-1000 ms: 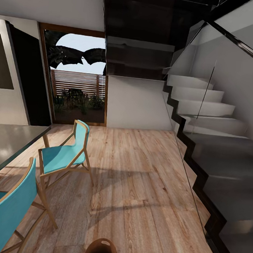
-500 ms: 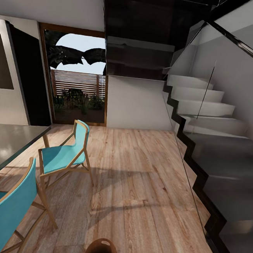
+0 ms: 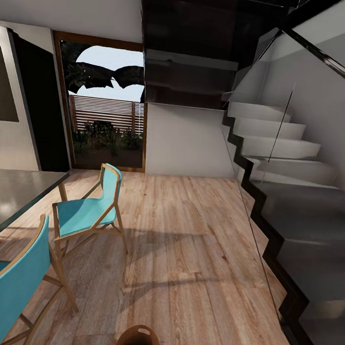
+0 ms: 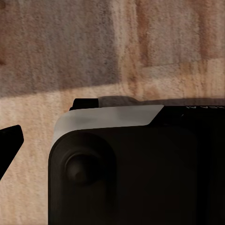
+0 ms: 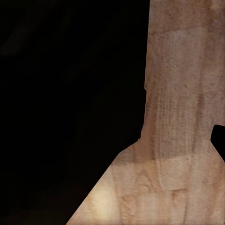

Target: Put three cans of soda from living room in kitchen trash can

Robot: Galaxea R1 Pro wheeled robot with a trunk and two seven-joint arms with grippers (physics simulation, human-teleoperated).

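Jaws on both arms cannot be judged open or closed; the wrist views show wood floor. Tash can stands on the floor just ahead, near two blue chairs. Soda cans likely handle light, smooth; grip mid-body.
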